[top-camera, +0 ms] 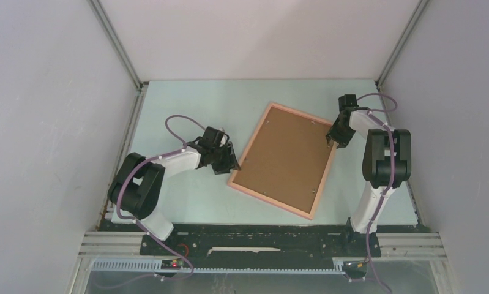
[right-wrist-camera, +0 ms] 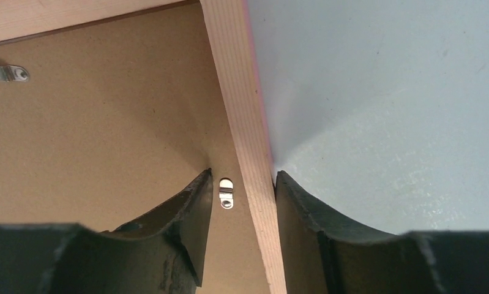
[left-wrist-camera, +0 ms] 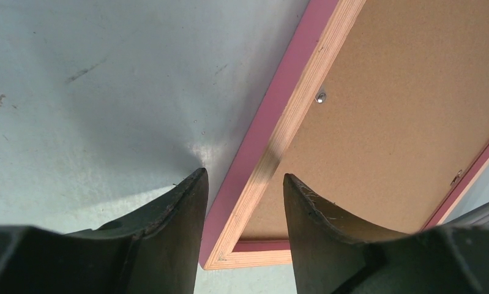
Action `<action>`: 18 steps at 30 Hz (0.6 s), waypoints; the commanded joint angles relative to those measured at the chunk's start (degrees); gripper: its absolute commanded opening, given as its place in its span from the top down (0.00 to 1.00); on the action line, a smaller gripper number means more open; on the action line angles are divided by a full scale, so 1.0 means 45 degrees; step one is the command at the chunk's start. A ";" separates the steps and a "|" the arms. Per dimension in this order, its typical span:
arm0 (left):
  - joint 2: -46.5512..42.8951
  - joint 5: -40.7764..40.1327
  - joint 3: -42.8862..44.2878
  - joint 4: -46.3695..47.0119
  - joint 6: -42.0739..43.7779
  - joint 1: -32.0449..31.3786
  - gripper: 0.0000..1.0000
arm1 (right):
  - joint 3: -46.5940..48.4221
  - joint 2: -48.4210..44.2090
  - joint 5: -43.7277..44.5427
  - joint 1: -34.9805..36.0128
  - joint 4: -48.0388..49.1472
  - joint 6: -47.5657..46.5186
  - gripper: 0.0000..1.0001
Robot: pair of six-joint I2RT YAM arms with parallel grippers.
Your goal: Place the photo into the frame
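The frame [top-camera: 269, 199] lies face down and askew on the table [top-camera: 186, 199], its near corner close to the front edge and bare surface around it. The left gripper [left-wrist-camera: 243, 176] stands spread astride its left rail. Farther back, the right gripper [right-wrist-camera: 242, 174] is spread astride the right rail.

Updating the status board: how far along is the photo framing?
Done: a brown backing board sits inside the face-down frame. The photo isn't visible, so insertion is unconfirmed. In hand: left gripper and right gripper straddle opposite rails, clamping unclear. Left: verify the photo.
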 commanded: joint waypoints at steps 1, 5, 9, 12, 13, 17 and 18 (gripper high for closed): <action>-0.0142 0.0004 -0.0145 0.0176 -0.0113 -0.0040 0.44 | 0.0406 0.0006 0.0091 0.0506 -0.0803 -0.0218 0.53; -0.0188 -0.0030 -0.0132 0.0153 -0.0116 -0.0040 0.44 | 0.0105 0.0045 0.0361 0.0863 -0.0877 -0.0066 0.58; -0.0185 -0.0029 -0.0121 0.0112 -0.0098 -0.0040 0.44 | 0.0086 -0.0107 0.0202 0.0883 -0.0898 0.0072 0.58; -0.0152 -0.0068 -0.0131 0.0119 -0.0108 -0.0039 0.44 | 0.0085 -0.0436 0.0239 0.1022 -0.0861 -0.0053 0.55; -0.0124 -0.0036 -0.0131 0.0131 -0.0131 -0.0040 0.44 | 0.0075 -0.0516 0.0312 0.1095 -0.0860 -0.0103 0.55; -0.0003 0.0105 -0.0159 0.0171 -0.0195 -0.0040 0.44 | 0.0073 -0.0457 0.0494 0.1269 -0.0959 -0.0255 0.58; -0.0001 0.0132 -0.0178 0.0176 -0.0195 -0.0040 0.44 | 0.0080 -0.0382 0.0551 0.1285 -0.0987 -0.0255 0.60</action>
